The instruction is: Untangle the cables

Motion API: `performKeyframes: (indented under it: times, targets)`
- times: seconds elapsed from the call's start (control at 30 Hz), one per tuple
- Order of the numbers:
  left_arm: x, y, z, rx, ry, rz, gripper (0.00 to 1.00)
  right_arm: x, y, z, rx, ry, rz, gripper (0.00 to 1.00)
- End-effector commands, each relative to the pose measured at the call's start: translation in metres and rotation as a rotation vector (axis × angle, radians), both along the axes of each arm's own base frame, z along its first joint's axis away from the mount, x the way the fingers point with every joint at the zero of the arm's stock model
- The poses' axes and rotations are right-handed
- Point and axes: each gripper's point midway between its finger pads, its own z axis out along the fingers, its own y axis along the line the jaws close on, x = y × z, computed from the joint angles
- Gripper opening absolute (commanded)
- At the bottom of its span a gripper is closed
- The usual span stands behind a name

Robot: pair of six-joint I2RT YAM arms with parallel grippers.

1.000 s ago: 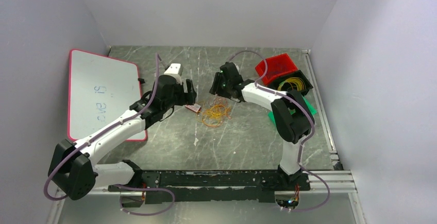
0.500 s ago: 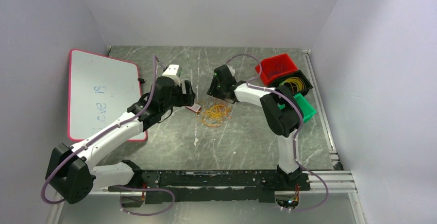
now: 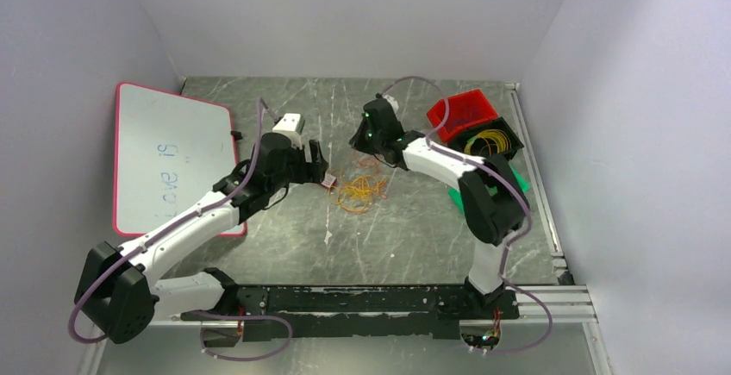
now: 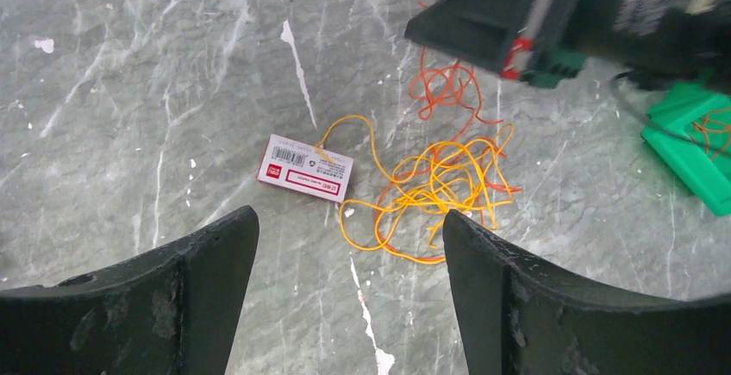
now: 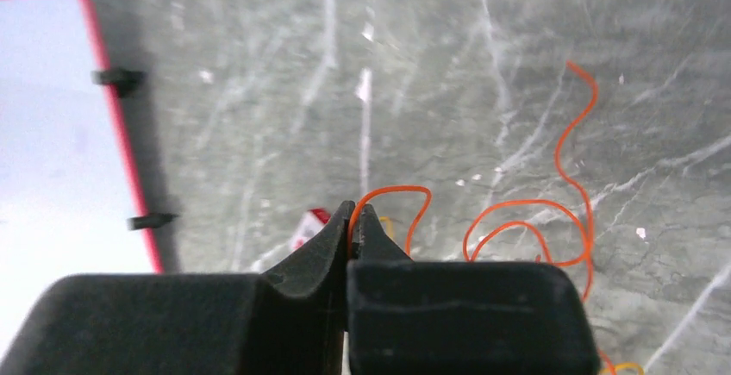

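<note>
The cables [image 3: 362,190] lie as a loose tangle of thin yellow and orange strands [image 4: 440,181] on the grey marbled table, between the two arms. My right gripper [image 5: 355,211] is shut on one orange cable [image 5: 396,188], which loops out from its fingertips and trails down to the tangle. In the top view the right gripper [image 3: 364,138] hangs just behind the tangle. My left gripper [image 4: 349,220] is open and wide, well above the table in front of the tangle, with nothing between its fingers. In the top view the left gripper [image 3: 321,165] is just left of the tangle.
A small white and pink label card [image 4: 306,168] lies against the tangle's left side. A whiteboard [image 3: 168,155] covers the left of the table. At the right stand a red bin [image 3: 465,109], a black bin [image 3: 509,138] holding yellow coils, and a green bin [image 3: 515,184].
The right gripper has shut on the orange cable and drawn back slightly from the tangle. The left gripper has edged closer to the label card, still open.
</note>
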Motion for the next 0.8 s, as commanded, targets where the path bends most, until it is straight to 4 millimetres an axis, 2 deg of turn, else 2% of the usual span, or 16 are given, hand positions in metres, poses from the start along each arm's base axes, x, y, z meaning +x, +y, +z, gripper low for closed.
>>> performKeyframes:
  times: [0.0,0.1,0.27,0.5,0.63,0.77]
  targets:
    - [-0.001,-0.014,0.024,-0.069,-0.084,-0.077,0.83,-0.002,-0.003,0.079,0.06,-0.158,-0.003,0.0]
    - [-0.005,-0.022,0.041,-0.122,-0.148,-0.13,0.83,-0.011,-0.009,0.119,0.079,-0.217,0.009,0.0]
    - [-0.006,-0.026,0.057,-0.129,-0.235,-0.181,0.83,-0.02,-0.02,0.183,0.1,-0.318,0.009,0.0]
    - [-0.001,-0.034,0.066,-0.131,-0.265,-0.215,0.83,-0.026,-0.035,0.265,0.105,-0.461,0.003,0.0]
    - [-0.003,-0.044,0.07,-0.139,-0.287,-0.279,0.83,-0.031,-0.045,0.299,0.112,-0.521,-0.015,0.0]
    - [-0.001,-0.054,0.082,-0.145,-0.349,-0.332,0.83,-0.038,-0.045,0.32,0.139,-0.539,0.003,0.0]
